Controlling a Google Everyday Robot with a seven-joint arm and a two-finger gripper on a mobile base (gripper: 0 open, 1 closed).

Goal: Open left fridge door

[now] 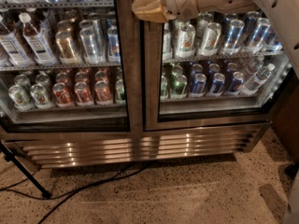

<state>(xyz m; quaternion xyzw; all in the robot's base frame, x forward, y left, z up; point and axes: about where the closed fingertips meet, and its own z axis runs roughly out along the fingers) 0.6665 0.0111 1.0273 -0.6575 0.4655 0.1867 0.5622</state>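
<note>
The left fridge door [122, 83] is a glass pane in a brushed steel frame, filling the left half of the camera view. It lies flush with the cabinet, and its vertical handle strip [133, 73] runs down the centre seam. My gripper [142, 7], tan-coloured, sits at the top centre, right at the seam between the two doors and level with the upper shelf. Its white arm [261, 3] reaches in from the upper right, across the right door.
The right glass door [215, 97] mirrors the left one. Cans and bottles fill the shelves behind both. A steel vent grille [140, 149] runs along the base. A black stand leg [25, 174] and a cable [88, 185] lie on the speckled floor at the lower left.
</note>
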